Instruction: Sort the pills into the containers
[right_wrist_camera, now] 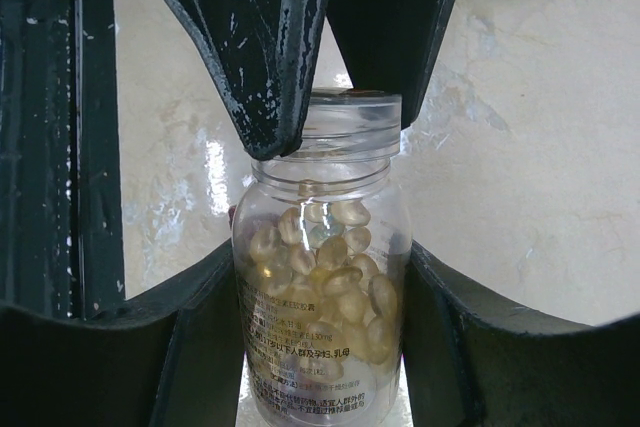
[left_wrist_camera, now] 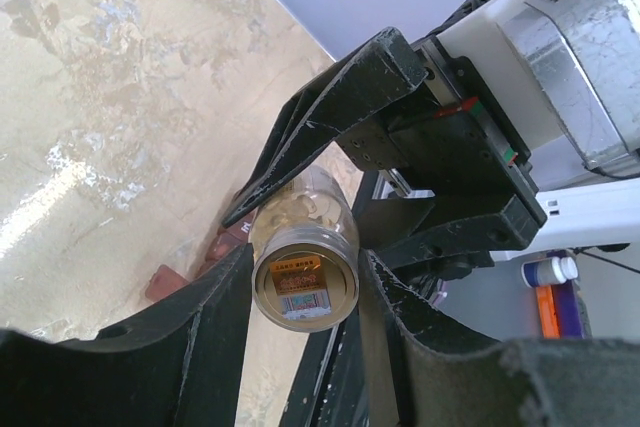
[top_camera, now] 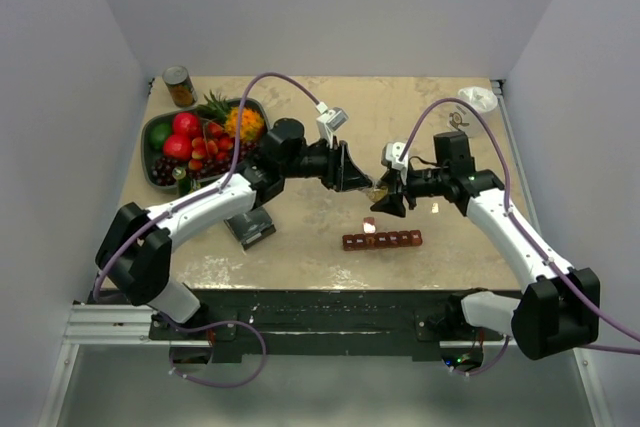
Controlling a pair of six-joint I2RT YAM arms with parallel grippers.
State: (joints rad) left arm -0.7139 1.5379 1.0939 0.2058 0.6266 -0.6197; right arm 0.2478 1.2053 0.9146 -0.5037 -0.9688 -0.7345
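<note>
A small clear bottle (right_wrist_camera: 320,347) full of tan pills (right_wrist_camera: 335,267) hangs between both grippers above the table. My right gripper (right_wrist_camera: 320,287) is shut on the bottle's body. My left gripper (left_wrist_camera: 305,272) is shut on its clear cap (right_wrist_camera: 350,112), whose stickered top (left_wrist_camera: 303,287) faces the left wrist camera. In the top view the left gripper (top_camera: 358,179) and right gripper (top_camera: 385,199) meet at the bottle (top_camera: 376,191). The red-brown strip of compartments (top_camera: 382,240) lies on the table just in front of them, one lid near its left end raised. Part of it shows in the left wrist view (left_wrist_camera: 168,283).
A grey-green fruit bowl (top_camera: 152,137) and a metal can (top_camera: 180,86) stand at the back left. A small white object (top_camera: 478,99) lies at the back right corner. A dark block (top_camera: 252,228) sits beside the left arm.
</note>
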